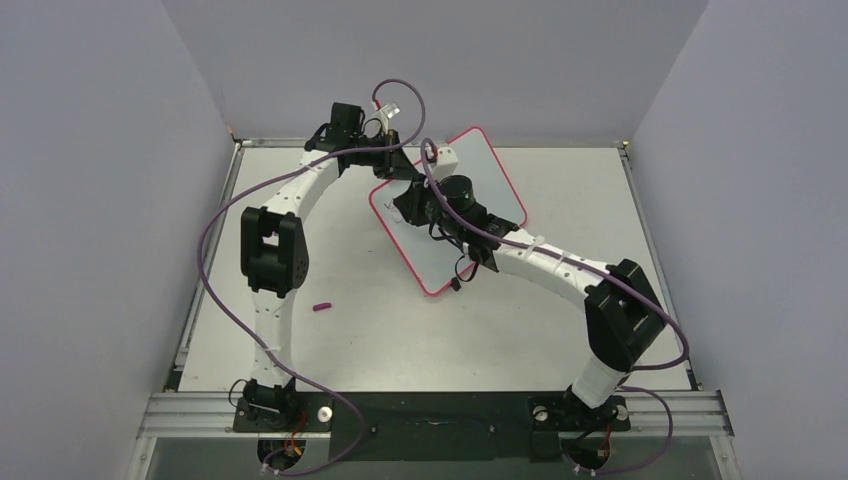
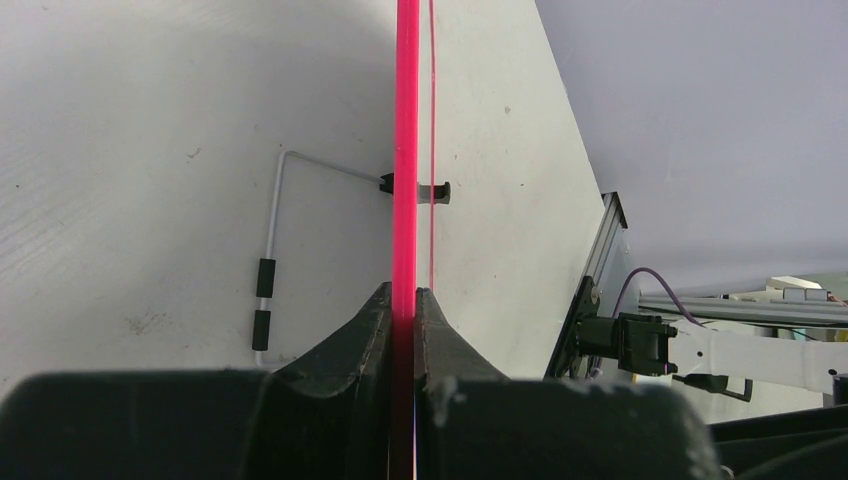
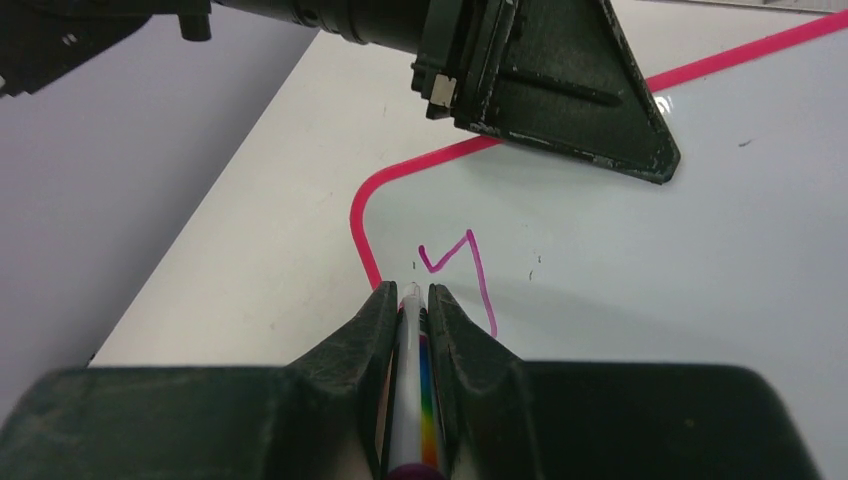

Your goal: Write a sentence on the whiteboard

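The whiteboard [image 1: 490,180], white with a red-pink rim, stands tilted over the middle of the table. My left gripper [image 2: 405,290] is shut on its rim [image 2: 405,150], which shows edge-on in the left wrist view; in the top view that gripper [image 1: 403,172] is at the board's far left edge. My right gripper [image 3: 412,292] is shut on a white marker pen [image 3: 420,380] with a rainbow stripe, its tip near the board's rounded corner. Of the sentence, a single reddish-purple "y" [image 3: 462,265] shows on the board [image 3: 650,250], just right of the pen tip.
A small purple cap [image 1: 321,307] lies on the table near the left arm. A wire stand [image 2: 272,230] sticks out from the board's back. The left gripper's finger [image 3: 570,100] overhangs the board's top edge. The table's metal rail [image 2: 598,270] runs at the right.
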{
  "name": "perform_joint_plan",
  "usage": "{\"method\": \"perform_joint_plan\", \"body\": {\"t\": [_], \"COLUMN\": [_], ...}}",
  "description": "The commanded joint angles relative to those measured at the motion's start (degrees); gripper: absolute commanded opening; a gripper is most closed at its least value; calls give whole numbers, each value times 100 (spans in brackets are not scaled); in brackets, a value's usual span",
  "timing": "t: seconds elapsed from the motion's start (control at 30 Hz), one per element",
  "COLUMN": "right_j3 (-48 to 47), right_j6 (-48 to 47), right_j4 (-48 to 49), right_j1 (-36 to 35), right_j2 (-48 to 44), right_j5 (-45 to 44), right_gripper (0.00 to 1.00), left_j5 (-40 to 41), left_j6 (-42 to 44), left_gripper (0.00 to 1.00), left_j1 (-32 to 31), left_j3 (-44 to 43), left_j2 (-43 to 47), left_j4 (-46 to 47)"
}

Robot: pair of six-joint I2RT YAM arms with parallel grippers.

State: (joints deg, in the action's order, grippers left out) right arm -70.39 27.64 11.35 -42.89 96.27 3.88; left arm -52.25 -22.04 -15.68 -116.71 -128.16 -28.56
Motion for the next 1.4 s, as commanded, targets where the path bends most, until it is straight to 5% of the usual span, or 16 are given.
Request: {"method": "perform_joint_plan", "body": {"t": [0.0,0.37,1.37], "right_j3": [-319,-221,-699], "right_j6": [-125,25,288], "right_j4": [-49,-17,224], "right_j1": [89,633,588], "right_j2": [-282,-155,389], "right_j5": [8,179,389], "right_gripper": [0,0,0], "left_j5": [-57,-125,-209], "left_j6": [-14,32,-72], "left_gripper": [0,0,0], "left_j1": [-39,-64,-76], "left_j3": [-21,-7,147], "left_j2": [482,486,581], "left_j4": [91,106,344]}}
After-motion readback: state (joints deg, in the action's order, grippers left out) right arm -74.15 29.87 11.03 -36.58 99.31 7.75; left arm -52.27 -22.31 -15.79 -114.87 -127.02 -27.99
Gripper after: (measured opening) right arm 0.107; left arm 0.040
